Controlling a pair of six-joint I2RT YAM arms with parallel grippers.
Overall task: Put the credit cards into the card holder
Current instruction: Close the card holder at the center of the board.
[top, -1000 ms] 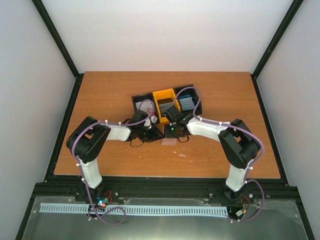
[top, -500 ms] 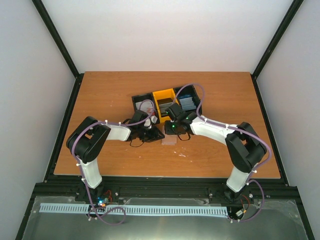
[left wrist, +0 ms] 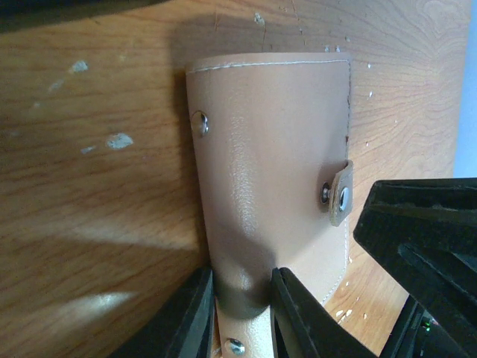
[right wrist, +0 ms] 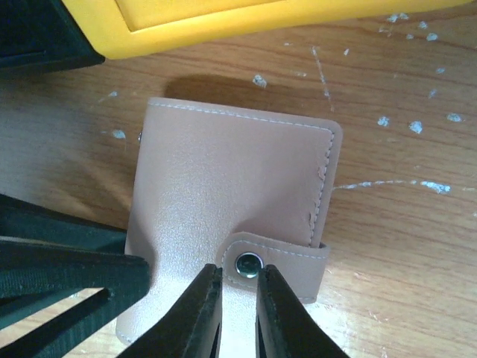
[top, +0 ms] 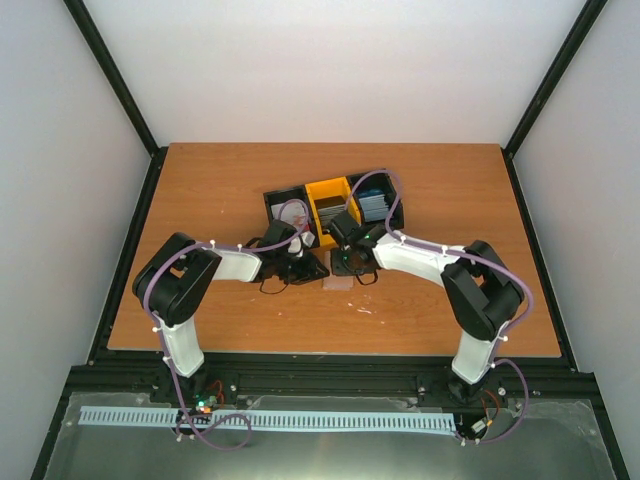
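**Tan leather card holder met by both sets of jaws**

Smooth, rectangular and stitched along its edges, the card holder [right wrist: 231, 194] is laid flat near the middle of the scuffed wooden surface [top: 200, 200], just in front of a yellow plastic tray [right wrist: 261, 19]. A short strap with a metal snap [right wrist: 277, 258] is folded over one edge. The left arm [top: 225, 262] is stretched low across the surface, and the left jaws are clamped on the holder's edge. The right arm [top: 420, 258] is bent inward from the opposite side. The right jaws are nearly together at the snap, but whether the strap is gripped cannot be told. The credit cards [top: 373, 207] are stacked in the trays beyond the holder.
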